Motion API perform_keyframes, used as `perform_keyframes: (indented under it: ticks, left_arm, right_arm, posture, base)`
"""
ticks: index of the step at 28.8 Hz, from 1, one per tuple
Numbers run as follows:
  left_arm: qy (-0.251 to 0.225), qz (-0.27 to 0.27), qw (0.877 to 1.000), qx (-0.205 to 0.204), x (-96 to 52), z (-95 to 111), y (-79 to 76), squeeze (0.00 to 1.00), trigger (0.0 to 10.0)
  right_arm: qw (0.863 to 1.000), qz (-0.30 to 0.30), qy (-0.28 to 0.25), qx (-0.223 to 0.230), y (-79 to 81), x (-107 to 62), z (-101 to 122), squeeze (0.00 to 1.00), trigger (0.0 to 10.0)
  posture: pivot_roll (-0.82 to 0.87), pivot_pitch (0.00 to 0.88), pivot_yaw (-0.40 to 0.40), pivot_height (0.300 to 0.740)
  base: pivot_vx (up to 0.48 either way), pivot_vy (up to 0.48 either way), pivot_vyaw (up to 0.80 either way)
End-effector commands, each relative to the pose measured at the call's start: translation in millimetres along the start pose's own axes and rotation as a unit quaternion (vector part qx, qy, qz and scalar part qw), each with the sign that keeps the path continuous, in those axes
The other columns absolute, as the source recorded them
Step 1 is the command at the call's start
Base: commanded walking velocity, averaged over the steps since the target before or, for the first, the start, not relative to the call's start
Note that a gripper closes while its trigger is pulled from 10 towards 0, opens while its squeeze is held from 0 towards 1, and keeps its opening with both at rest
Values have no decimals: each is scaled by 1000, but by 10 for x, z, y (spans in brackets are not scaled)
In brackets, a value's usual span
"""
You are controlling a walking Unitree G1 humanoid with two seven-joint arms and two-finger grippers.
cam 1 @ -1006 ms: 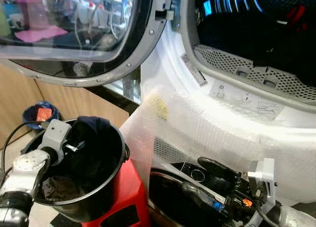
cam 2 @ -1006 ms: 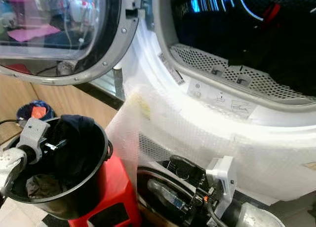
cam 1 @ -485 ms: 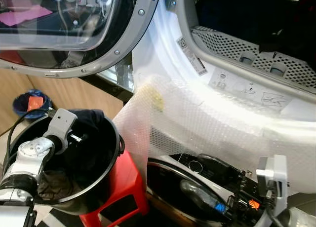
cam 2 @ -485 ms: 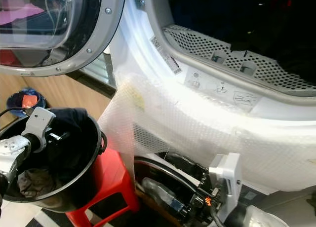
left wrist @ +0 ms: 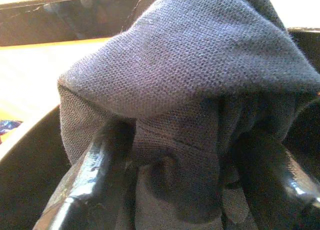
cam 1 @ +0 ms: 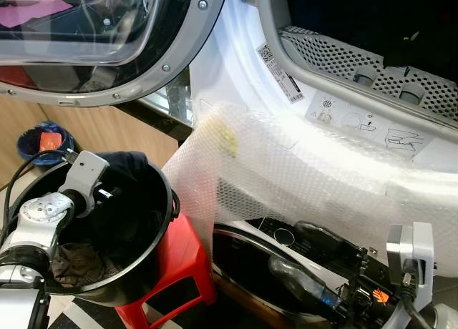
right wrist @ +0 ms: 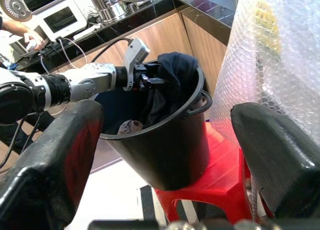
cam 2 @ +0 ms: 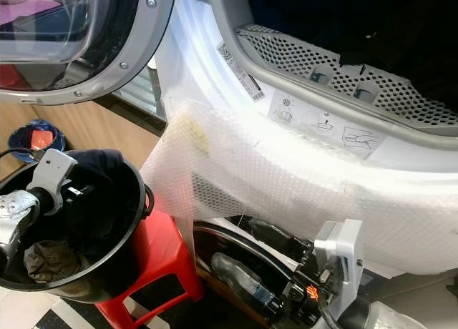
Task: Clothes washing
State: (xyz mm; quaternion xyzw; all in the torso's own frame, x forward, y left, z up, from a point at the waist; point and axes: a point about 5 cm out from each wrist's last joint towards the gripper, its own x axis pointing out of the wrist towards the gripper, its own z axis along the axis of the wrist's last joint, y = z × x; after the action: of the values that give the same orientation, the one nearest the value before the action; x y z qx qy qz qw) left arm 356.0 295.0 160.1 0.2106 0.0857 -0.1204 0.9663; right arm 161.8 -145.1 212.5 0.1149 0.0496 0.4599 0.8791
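The left pincer [cam 1: 114, 193] still pinches the dark garment [cam 1: 132, 173] at the far rim of the black bucket [cam 1: 154, 272] on the red stool [cam 1: 182, 272]; barely lifted since, so transfer to the drum [cam 1: 372, 14] remains. The right pincer [right wrist: 165, 140] hangs spread.

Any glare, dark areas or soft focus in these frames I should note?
Eye views: the bubble wrap on the washer front is blown out white, and the drum interior is nearly black. Left wrist view: the dark garment is sharp, while the left gripper blurs. Right wrist view: right gripper fingers are near and soft.
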Motion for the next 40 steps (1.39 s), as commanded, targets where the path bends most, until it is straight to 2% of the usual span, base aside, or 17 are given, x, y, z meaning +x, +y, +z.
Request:
perform_keyframes:
  ticks: [1,23,29,33,34,35,40]
  left_arm:
    - [12,0,1000,0,-42,-63,32,0,0]
    - [20,4,1000,-12,-90,-134,64,0,0]
    - [4,6,1000,-15,-141,-150,82,0,0]
    - [-35,10,999,-9,-198,-83,95,0,196]
    - [-42,12,999,-8,-209,-70,96,0,3686]
    - [-50,16,999,-4,-224,-56,99,0,10000]
    - [-88,37,995,2,-376,39,78,0,10000]
  right_arm:
    - [1000,4,5,-11,57,-28,36,0,10000]
    - [1000,4,18,-7,46,-38,28,0,10000]
    - [1000,4,19,-9,19,-11,5,0,10000]
    - [1000,6,16,-12,-12,22,-10,0,10000]
    - [1000,6,15,-12,-20,32,-12,0,10000]
    - [1000,7,14,-13,-27,39,-14,0,10000]
    - [1000,18,4,-23,-108,136,-9,0,10000]
  posture:
    - [-103,327,-107,740]
    - [-101,317,-100,740]
    - [-87,289,-88,740]
    - [-71,264,-82,740]
    - [-62,257,-80,740]
    - [-59,253,-79,740]
    - [-19,211,-81,740]
  base:
    - [0,0,0]
    - [0,0,0]
    - [0,0,0]
    - [0,0,0]
    - [0,0,0]
    - [0,0,0]
    - [0,0,0]
